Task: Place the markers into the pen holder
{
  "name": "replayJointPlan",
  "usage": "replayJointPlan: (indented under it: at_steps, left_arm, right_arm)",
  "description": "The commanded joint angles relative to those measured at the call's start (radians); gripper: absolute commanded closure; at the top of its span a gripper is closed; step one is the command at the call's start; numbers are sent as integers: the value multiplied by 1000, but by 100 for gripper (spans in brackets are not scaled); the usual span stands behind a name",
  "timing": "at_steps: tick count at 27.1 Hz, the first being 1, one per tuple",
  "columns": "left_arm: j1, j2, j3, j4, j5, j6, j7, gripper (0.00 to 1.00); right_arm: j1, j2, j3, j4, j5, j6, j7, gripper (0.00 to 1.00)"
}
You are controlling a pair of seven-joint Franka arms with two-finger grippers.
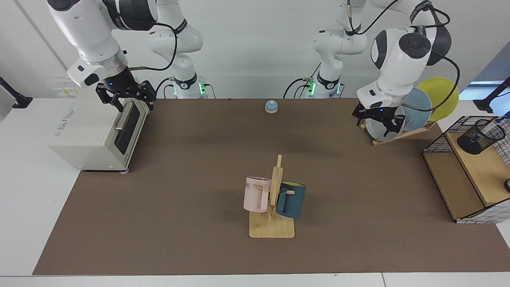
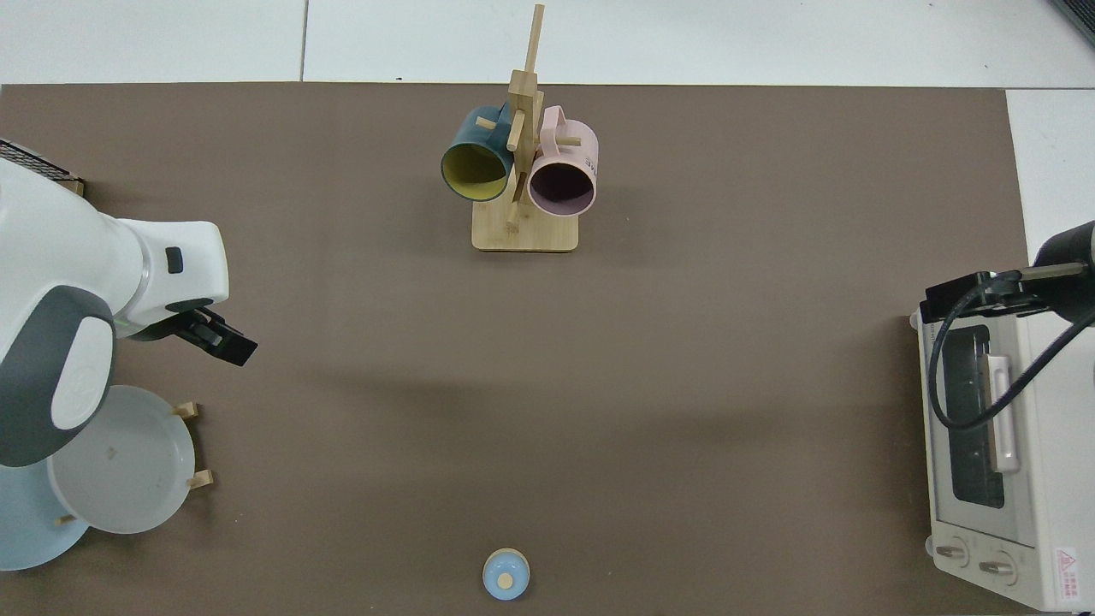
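The slim white-barrelled marker with a blue cap (image 1: 491,125) stands tilted inside the small black wire-mesh pen holder (image 1: 481,136), which stands upright on the upper wooden shelf of the black wire-grid rack (image 1: 474,167) at the bench edge. Judged light, rigid and smooth; best gripped mid-barrel. Left gripper (image 1: 380,119) hangs before the plate rack (image 1: 402,133), jaws apart and empty; right gripper (image 1: 124,98) waits above the white toaster oven (image 1: 93,133), jaws apart, empty.

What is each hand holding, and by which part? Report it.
Nothing. The left hand hangs open before the plates, the right hand open above the toaster oven.
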Motion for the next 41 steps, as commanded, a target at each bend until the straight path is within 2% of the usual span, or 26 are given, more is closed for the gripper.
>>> replayJointPlan:
  at_steps: [1, 6, 9, 11, 16, 22, 26, 41]
  left_arm:
    - [111, -18, -77, -1, -87, -16, -70, 0]
    - [120, 2, -69, 73, -146, -37, -74, 0]
    - [123, 68, -55, 176, -165, -50, -77, 0]
    - [122, 82, -49, 217, -167, -71, -99, 0]
    - [114, 54, -49, 225, -154, -128, -325, 0]
    - [116, -15, -47, 213, -133, -200, -356, 0]
    - [106, -55, -18, 162, -110, -182, -358, 0]
    - [88, -53, -14, 165, -96, -175, -320, 0]
  right_arm:
    - [-5, -20, 5, -24, -3, 8, 20, 0]
    - [-1, -22, 8, -24, 0, -9, 19, 0]
    - [-12, -22, 4, -24, -15, -32, 20, 0]
    - [-26, -22, -4, -23, -16, -23, 20, 0]
    - [-47, -18, -2, -20, -5, -14, 22, 0]
    - [-37, -20, 10, -20, 0, -14, 20, 0]
    - [-37, -18, 10, -20, 0, -14, 20, 0]
    - [-38, -18, 8, -20, 0, -14, 20, 0]
